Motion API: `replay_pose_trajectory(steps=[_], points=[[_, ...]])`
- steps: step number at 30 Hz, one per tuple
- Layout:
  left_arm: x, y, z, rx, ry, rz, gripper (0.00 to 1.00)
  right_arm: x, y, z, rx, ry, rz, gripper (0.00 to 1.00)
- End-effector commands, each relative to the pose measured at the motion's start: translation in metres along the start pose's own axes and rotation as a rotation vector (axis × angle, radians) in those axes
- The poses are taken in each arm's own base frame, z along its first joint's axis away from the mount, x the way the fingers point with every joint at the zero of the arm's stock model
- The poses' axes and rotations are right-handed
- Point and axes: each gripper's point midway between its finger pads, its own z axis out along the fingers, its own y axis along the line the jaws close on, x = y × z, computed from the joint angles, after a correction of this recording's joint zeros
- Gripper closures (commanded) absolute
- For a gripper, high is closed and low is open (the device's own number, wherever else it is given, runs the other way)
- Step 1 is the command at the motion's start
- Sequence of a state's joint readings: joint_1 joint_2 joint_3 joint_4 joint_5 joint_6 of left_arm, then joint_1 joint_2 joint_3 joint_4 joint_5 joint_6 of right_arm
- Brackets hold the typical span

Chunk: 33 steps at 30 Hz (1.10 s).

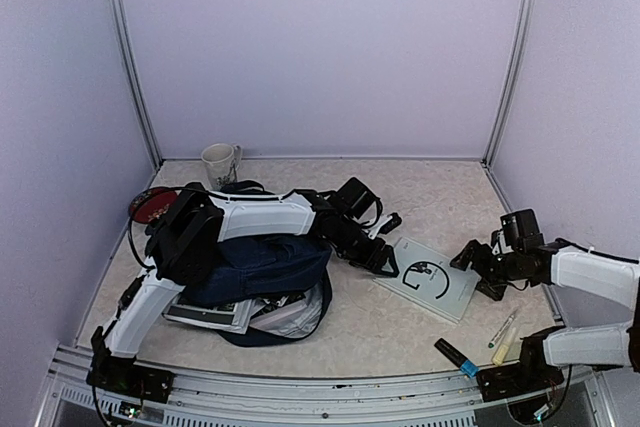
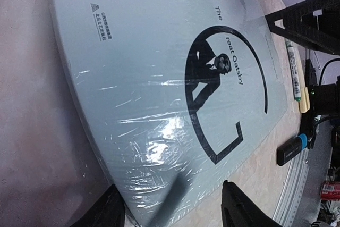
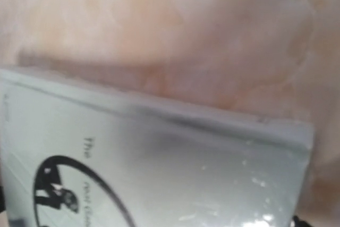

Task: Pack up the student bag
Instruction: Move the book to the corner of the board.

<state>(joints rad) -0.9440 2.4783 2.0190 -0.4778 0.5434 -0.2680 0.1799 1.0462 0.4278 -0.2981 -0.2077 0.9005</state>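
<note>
Left wrist view: the left gripper (image 2: pixel 171 187) stood partly open, holding nothing. The near corner of a shrink-wrapped book (image 2: pixel 159 78) lay between its fingers (image 2: pixel 109 211), and a gap showed on one side. Across the book from those fingers, the right gripper (image 1: pixel 470 259) waited at the far edge, spread wide and empty. The student bag (image 1: pixel 262 265) slumped well to the left of the left fingers, beneath that arm's own reach. From the room, the trouble looked likely to come from the glossy wrap. A pinch on one corner alone could let the cover slide out or the book swing as it rose. It also lay flat on the table (image 1: pixel 440 197), so closing fingers might simply shove it toward the right gripper. The bag's mouth could not be made out, and a blind drop there might miss.
</note>
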Motion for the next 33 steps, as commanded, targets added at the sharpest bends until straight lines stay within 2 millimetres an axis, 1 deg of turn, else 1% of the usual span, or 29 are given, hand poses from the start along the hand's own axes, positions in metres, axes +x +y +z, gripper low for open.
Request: replay_pose_trajectory(steps=[1,3,5,7,9,11,13,16,18,20,23,26,28,33], points=[[-0.009,-0.012,0.010,0.049,-0.032,0.002,0.40,0.010,0.001,0.016,-0.041,0.073,-0.025,0.06],[-0.009,-0.014,0.013,0.063,-0.028,-0.001,0.40,0.011,0.013,0.020,-0.111,0.082,-0.027,0.11],[-0.005,-0.015,0.018,0.086,-0.007,-0.013,0.41,0.006,0.031,0.018,-0.193,0.070,-0.031,0.15],[-0.004,-0.016,0.023,0.096,0.005,-0.015,0.43,-0.001,0.054,0.011,-0.256,0.048,-0.067,0.19],[-0.005,-0.022,0.023,0.104,0.001,-0.001,0.43,-0.009,0.083,-0.002,-0.294,0.026,-0.129,0.20],[-0.006,-0.034,0.022,0.114,-0.008,0.036,0.44,-0.005,0.106,-0.012,-0.301,0.033,-0.177,0.20],[-0.004,-0.049,0.022,0.130,-0.011,0.085,0.45,0.007,0.123,-0.018,-0.298,0.058,-0.199,0.20],[0.001,-0.070,0.022,0.163,0.000,0.149,0.45,0.026,0.141,-0.029,-0.305,0.086,-0.213,0.20],[0.005,-0.080,0.020,0.193,0.004,0.158,0.45,0.036,0.149,-0.036,-0.336,0.096,-0.197,0.20],[0.008,-0.087,0.018,0.222,-0.003,0.146,0.45,0.047,0.149,-0.038,-0.349,0.118,-0.163,0.20],[0.024,-0.102,0.019,0.253,0.017,0.138,0.46,0.068,0.141,-0.042,-0.322,0.158,-0.119,0.21],[0.042,-0.119,0.023,0.268,0.056,0.168,0.46,0.088,0.133,-0.052,-0.287,0.203,-0.108,0.20],[0.054,-0.129,0.024,0.271,0.080,0.184,0.46,0.102,0.127,-0.059,-0.275,0.259,-0.088,0.20],[0.074,-0.149,0.027,0.284,0.117,0.203,0.46,0.145,0.114,-0.070,-0.201,0.421,-0.082,0.20]])
